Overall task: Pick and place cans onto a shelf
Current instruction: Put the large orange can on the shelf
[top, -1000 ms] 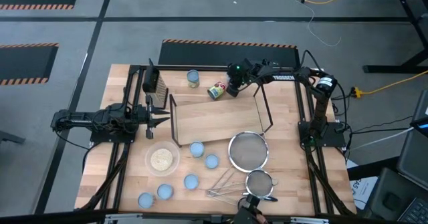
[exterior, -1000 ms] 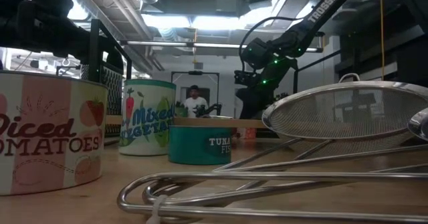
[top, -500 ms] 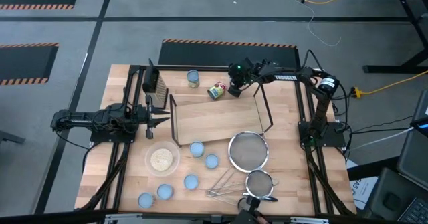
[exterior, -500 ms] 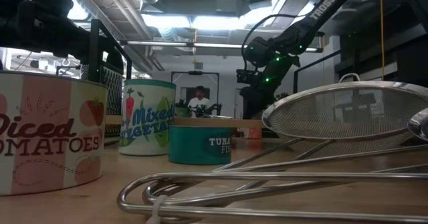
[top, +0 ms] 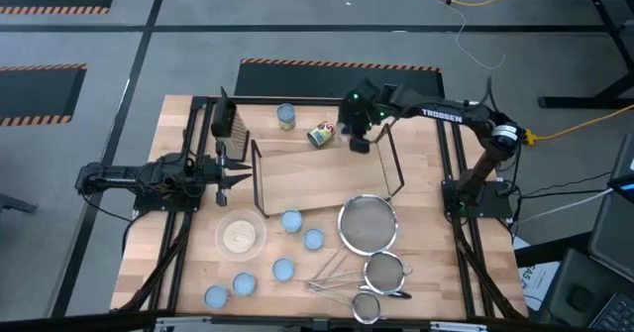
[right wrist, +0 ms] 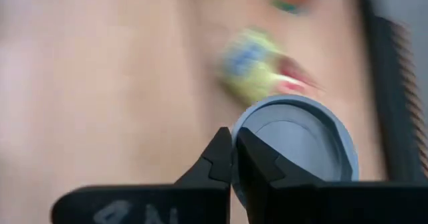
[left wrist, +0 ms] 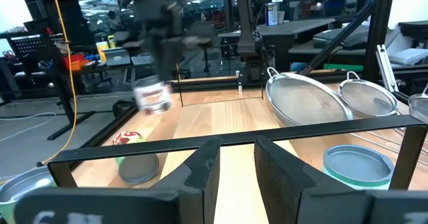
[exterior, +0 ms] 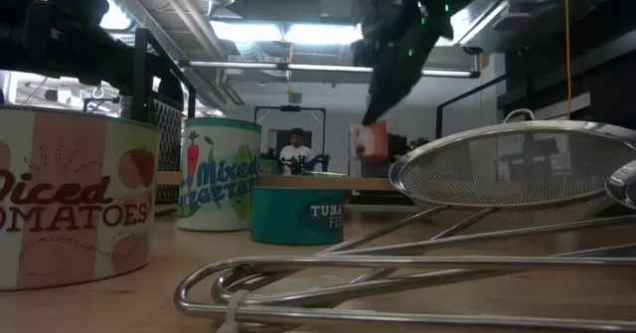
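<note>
My right gripper [top: 358,137] is shut on a small can [exterior: 368,141] with a pale blue-silver top [right wrist: 297,140]. It hangs in the air over the far right end of the shelf [top: 317,173], a light-wood board with black wire ends. A green, yellow and red can [top: 321,134] lies on its side just beyond the shelf. Another can [top: 286,116] stands upright farther left. Several more cans [top: 290,220] stand on the table's near side. My left gripper [left wrist: 231,174] waits open at the table's left, left of the shelf. My right gripper pinches the can's top rim [right wrist: 253,112] between its two fingers, which stand almost together. The fingers come slanting down from above. The can hangs below them, lifted clear of the table and the shelf.
A dark box grater [top: 230,124] stands at the far left, and a clear bowl of pale grains [top: 241,237] sits near the shelf's near left corner. Wire-mesh strainers [top: 368,223] with long handles lie at the near right. A person [exterior: 291,150] stands in the room beyond.
My right gripper has risen steeply from the table behind the shelf and tipped, moving toward the table's near side, over the shelf. The can has come up with it, from table level to hanging clear above the shelf.
</note>
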